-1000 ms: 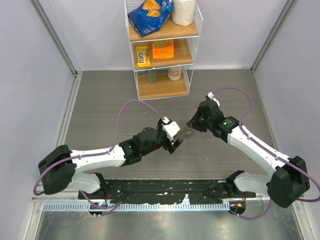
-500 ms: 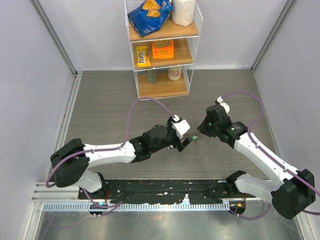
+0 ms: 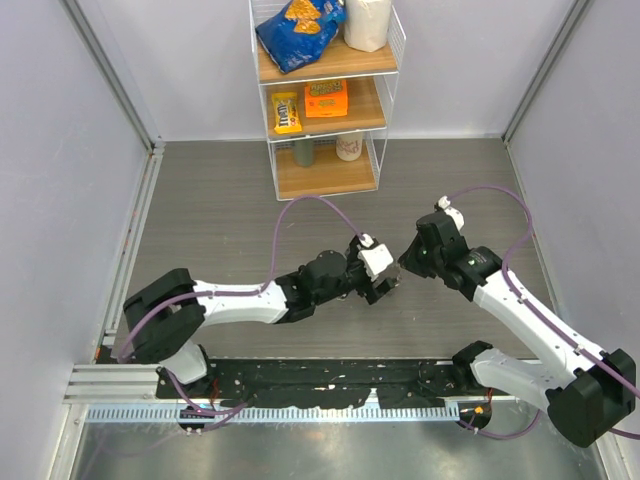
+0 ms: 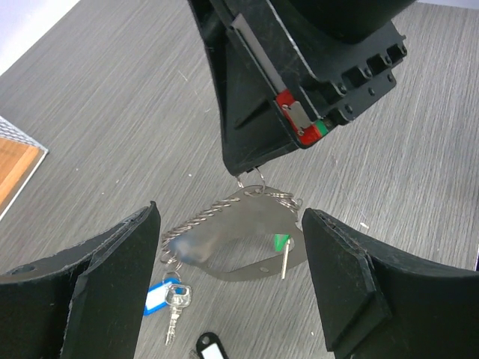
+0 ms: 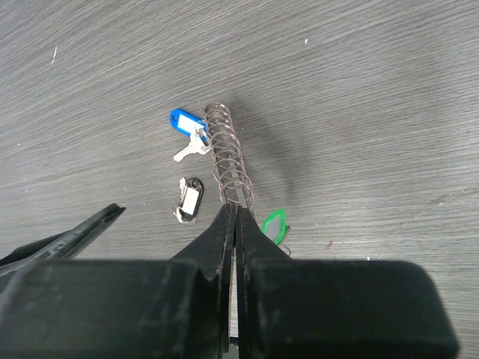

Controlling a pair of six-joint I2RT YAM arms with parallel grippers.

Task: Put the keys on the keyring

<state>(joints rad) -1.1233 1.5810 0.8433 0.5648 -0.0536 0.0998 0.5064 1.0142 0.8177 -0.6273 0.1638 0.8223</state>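
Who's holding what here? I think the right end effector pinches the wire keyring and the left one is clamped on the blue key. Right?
Not quite. The left end effector is open and holds nothing; the blue key lies on the table, as the left wrist view shows. The right end effector does pinch the keyring.

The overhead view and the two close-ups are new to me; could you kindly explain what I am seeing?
Two robot arms are bolted at the near edge of a grey table. The overhead view looks down from behind them; each close-up comes from a camera on one wrist. The right arm has its jaws shut on one end of the wire keyring, which dangles. The left arm has its jaws open, holding nothing. On the table lie a blue key and a dark-and-white key; a green key sits by the ring. A snack shelf stands behind.
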